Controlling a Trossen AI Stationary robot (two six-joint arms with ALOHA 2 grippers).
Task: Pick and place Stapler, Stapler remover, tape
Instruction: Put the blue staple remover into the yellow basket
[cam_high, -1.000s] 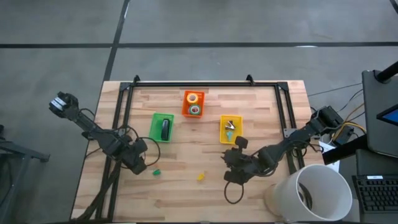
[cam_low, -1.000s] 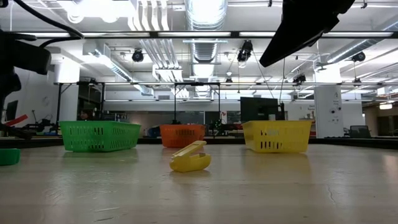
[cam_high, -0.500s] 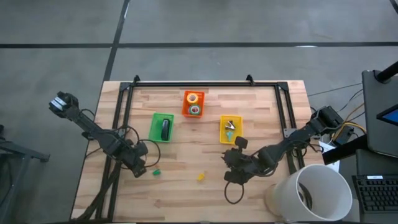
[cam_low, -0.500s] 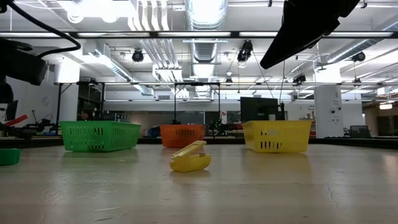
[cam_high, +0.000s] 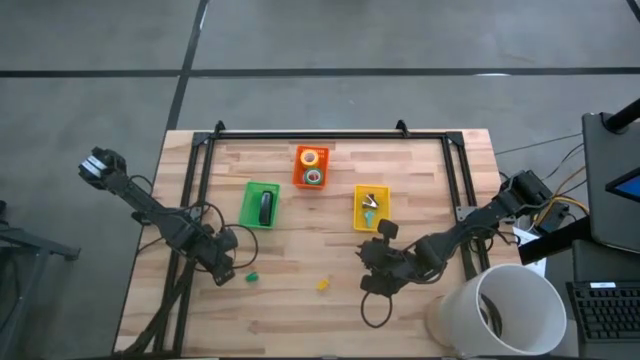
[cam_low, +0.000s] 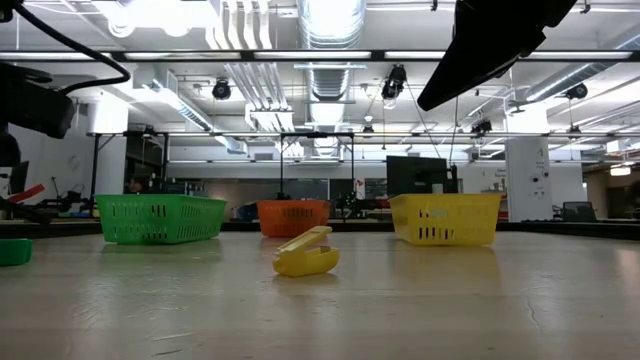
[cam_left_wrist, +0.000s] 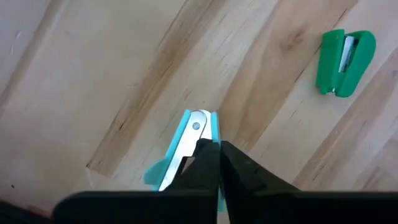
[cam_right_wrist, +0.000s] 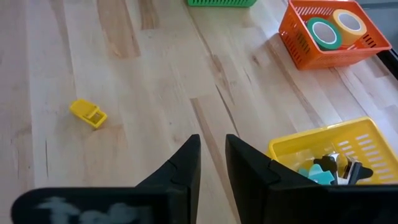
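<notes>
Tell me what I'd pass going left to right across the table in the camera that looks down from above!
left gripper → green mini stapler → green basket → orange basket → yellow mini stapler → yellow basket

The left gripper (cam_left_wrist: 214, 163) shifts a little toward the table's left edge, nearer the camera, and its fingers snap together, now shut above a teal staple remover (cam_left_wrist: 186, 143) lying on the table (cam_left_wrist: 112, 68).

I can't find any words, numbers or signs to read. The baskets, the tape rolls and the small pieces on the table have no writing on them that I can see.
</notes>
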